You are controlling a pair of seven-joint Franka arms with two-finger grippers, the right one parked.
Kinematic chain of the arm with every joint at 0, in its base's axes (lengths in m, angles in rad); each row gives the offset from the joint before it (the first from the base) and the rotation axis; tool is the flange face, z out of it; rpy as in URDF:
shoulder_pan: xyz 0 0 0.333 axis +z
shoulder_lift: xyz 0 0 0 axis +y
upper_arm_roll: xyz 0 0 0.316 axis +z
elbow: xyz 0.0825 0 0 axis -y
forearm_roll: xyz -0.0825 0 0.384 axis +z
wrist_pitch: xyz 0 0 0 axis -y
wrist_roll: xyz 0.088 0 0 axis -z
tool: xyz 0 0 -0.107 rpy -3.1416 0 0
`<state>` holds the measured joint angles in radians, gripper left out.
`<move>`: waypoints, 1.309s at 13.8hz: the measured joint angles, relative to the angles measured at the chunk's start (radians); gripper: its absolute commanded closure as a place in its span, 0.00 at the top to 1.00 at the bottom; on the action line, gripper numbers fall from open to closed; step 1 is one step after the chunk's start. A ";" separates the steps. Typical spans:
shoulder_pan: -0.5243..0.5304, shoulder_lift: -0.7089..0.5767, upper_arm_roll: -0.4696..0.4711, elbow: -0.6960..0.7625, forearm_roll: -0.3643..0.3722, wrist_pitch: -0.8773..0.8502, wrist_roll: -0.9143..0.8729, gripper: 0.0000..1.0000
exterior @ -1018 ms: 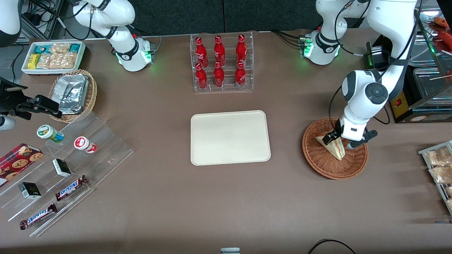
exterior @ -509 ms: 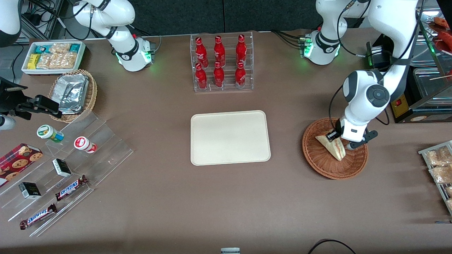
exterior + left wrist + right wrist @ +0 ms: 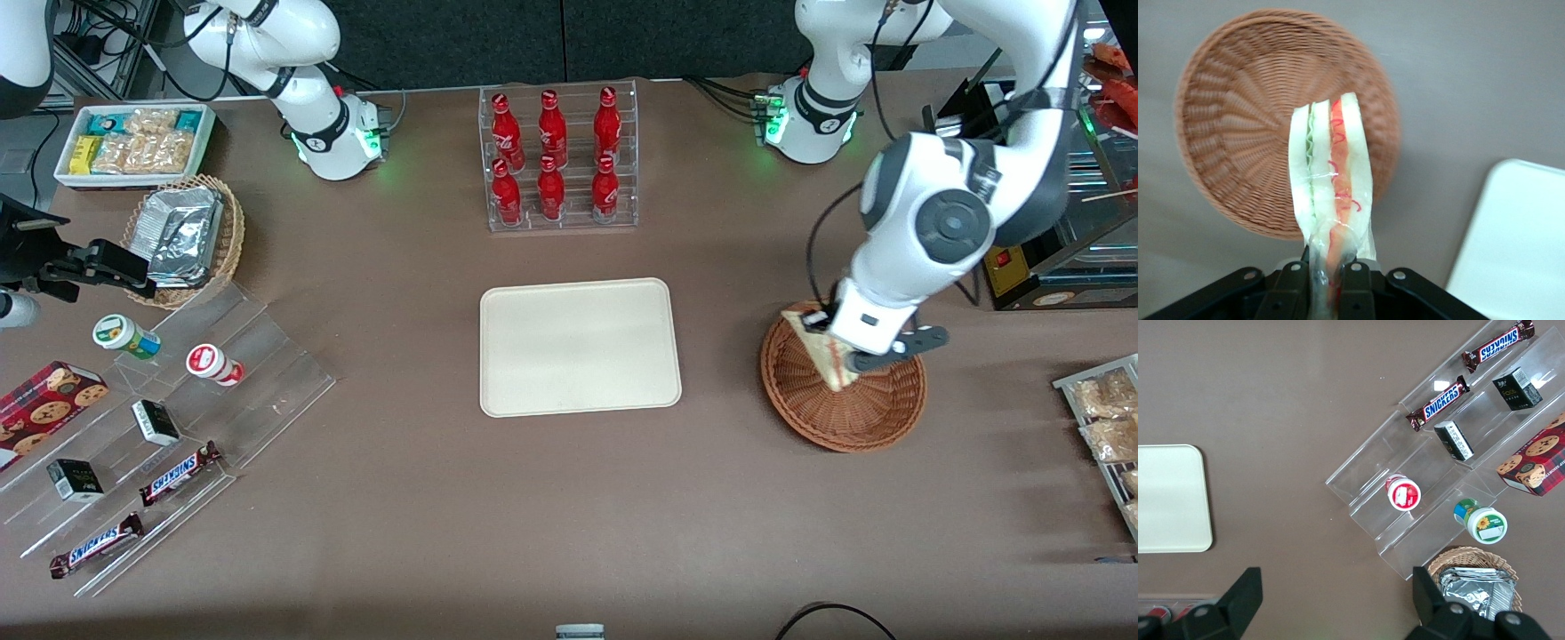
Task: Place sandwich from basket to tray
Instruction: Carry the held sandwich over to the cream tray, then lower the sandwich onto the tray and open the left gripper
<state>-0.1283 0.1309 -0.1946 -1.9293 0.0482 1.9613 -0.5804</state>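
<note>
Bare table [image 3: 720, 347] btwn basket [image 3: 800, 418] & tray [image 3: 578, 391]

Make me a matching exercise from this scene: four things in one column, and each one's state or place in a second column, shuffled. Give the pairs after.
Things:
1. sandwich
2. basket
3. tray
4. cola bottles

States or places:
A. bare, between the rack and the front camera
B. standing in a clear rack
C. clamped in the gripper, lifted above the wicker
D. nothing left lying in it, toward the working arm's end of the table

Pairs: 1-C, 2-D, 3-A, 4-B
</note>
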 measured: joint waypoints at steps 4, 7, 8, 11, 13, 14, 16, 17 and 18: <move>-0.007 0.105 -0.192 0.077 0.006 0.005 -0.070 0.00; -0.039 0.226 -0.286 0.176 0.046 0.011 -0.114 0.00; -0.078 0.269 -0.292 0.222 0.051 0.011 -0.130 0.00; -0.218 0.402 -0.291 0.330 0.144 0.014 -0.234 0.00; -0.273 0.483 -0.290 0.371 0.211 0.056 -0.295 0.00; -0.291 0.517 -0.289 0.382 0.241 0.088 -0.318 0.00; -0.314 0.563 -0.289 0.394 0.286 0.129 -0.358 0.00; -0.320 0.578 -0.289 0.396 0.303 0.142 -0.371 0.00; -0.322 0.588 -0.289 0.397 0.315 0.147 -0.377 0.00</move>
<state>-0.4500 0.7188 -0.4832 -1.5323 0.3633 2.1081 -0.9571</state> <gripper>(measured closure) 0.841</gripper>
